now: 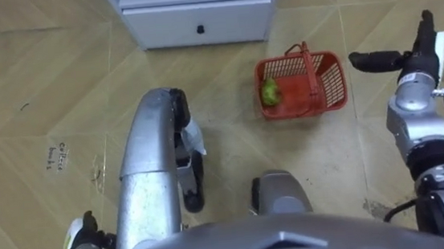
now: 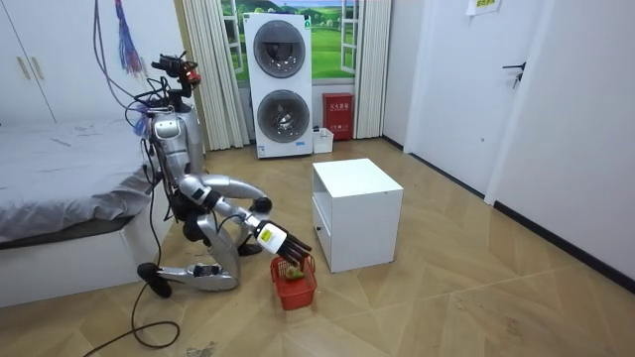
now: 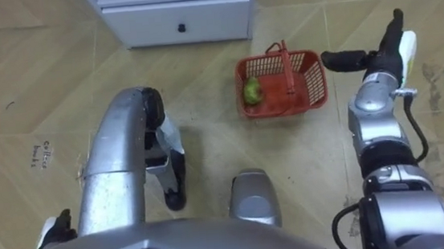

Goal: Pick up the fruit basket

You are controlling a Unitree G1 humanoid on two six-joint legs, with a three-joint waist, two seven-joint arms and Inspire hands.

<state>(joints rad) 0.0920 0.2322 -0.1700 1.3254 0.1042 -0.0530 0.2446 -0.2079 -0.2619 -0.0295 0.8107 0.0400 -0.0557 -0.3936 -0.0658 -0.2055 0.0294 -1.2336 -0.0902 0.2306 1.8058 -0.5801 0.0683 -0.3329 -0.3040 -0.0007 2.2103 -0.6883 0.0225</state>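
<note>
The red fruit basket (image 1: 333, 84) sits on the floor in front of a white cabinet (image 1: 197, 20). It holds one green fruit (image 1: 270, 93) at its left end. The right hand (image 1: 416, 61) is just beside the basket's right rim, its fingers straight and spread. The left hand (image 1: 81, 236) hangs low at the robot's side, and it is open.

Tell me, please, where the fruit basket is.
In the eye views, the fruit basket sits on the floor right of centre, just before the white cabinet, with the right robot hand close at its right.
</note>
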